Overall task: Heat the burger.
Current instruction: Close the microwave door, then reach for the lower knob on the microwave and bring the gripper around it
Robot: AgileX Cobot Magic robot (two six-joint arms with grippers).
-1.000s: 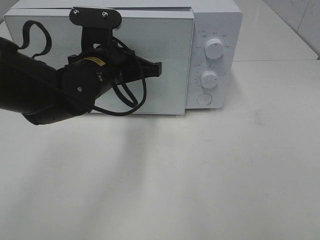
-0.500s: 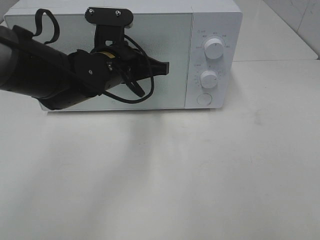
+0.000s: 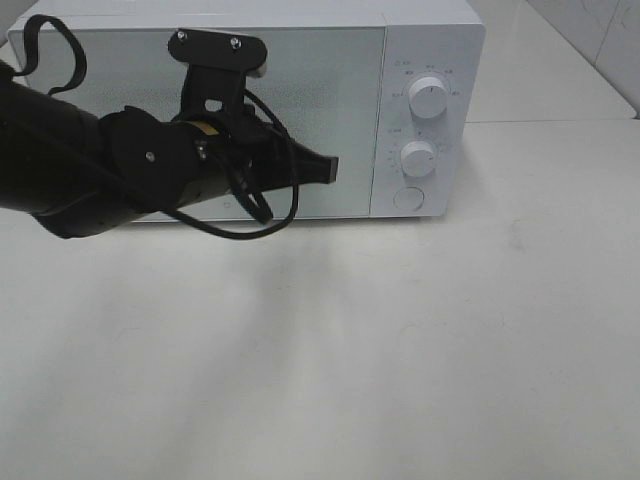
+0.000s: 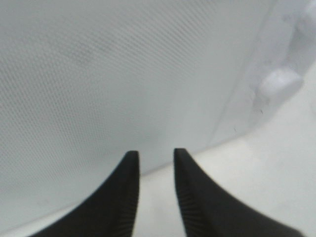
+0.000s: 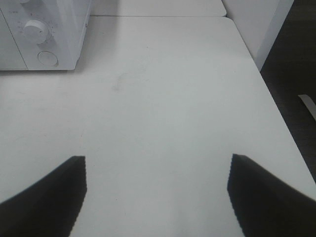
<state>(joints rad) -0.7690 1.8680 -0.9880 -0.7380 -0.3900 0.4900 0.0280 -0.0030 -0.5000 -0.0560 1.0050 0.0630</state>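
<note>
Whereas the microwave door stood ajar a second ago, it now lies flush with the control panel. My left end effector, which pushed it home with fingers pressed together, has parted them to a narrow gap holding nothing and hangs just before the door's lower right part. The burger appears in no view; I judge it to sit inside, behind the frosted door. On that reading loading is finished and only setting the heat remains, most likely at the upper dial or lower dial. The high camera alone shows the whole oven, both dials and the round button beneath them, with the desk in front. The left wrist camera adds the door's fine mesh at close range and the slim gap between my fingertips, which cannot be made out from above. The right wrist camera alone shows my right end effector, spread wide and empty over the desk, well apart from the oven.
</note>
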